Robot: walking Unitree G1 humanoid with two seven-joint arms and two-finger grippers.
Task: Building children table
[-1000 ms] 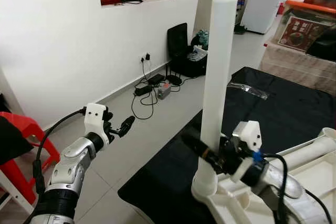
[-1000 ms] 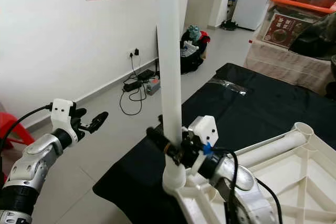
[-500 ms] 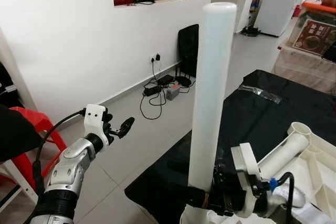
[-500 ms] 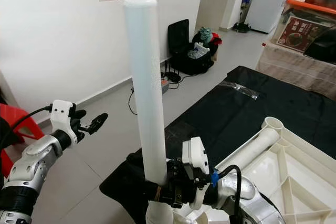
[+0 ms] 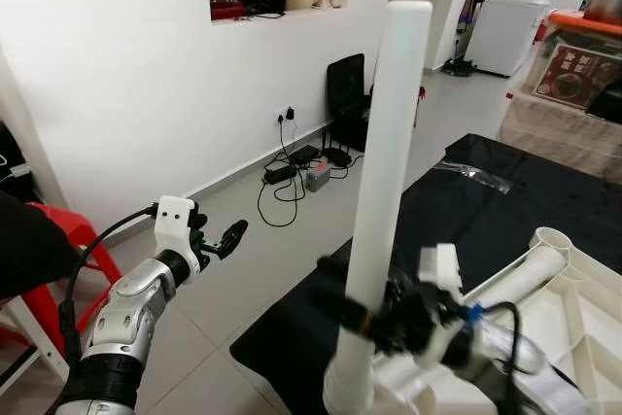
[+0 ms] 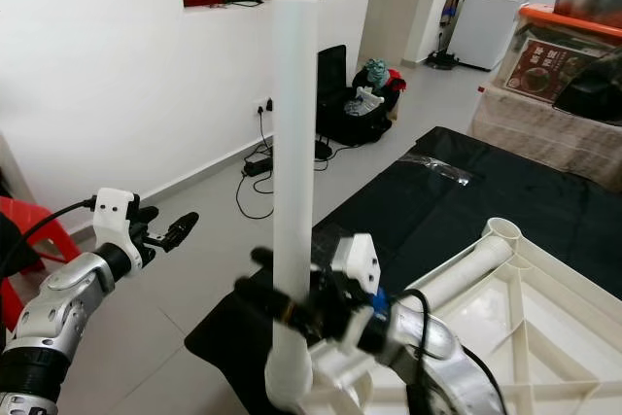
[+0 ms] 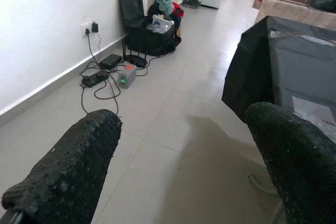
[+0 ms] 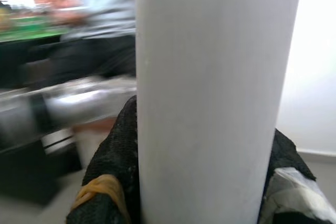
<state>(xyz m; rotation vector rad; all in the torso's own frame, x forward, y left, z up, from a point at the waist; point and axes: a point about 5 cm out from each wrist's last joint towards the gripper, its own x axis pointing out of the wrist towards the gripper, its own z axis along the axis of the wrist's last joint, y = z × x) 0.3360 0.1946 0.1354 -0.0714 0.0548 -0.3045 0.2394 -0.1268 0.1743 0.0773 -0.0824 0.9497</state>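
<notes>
White leg [image 5: 384, 172] upright, clamped betw right gripper [image 5: 362, 316] fingers [image 8: 113, 166]

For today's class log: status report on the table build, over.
Right end effector shut on upright white leg, seated in tabletop corner socket. Left end effector open, off to the side. Nothing in the way.

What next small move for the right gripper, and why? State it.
Probably keep the right gripper shut on the leg and press it straight down. The leg stands upright with its foot at the corner socket of the upturned tabletop; whether it is fully seated cannot be told. The left gripper hangs open, apart.
</notes>
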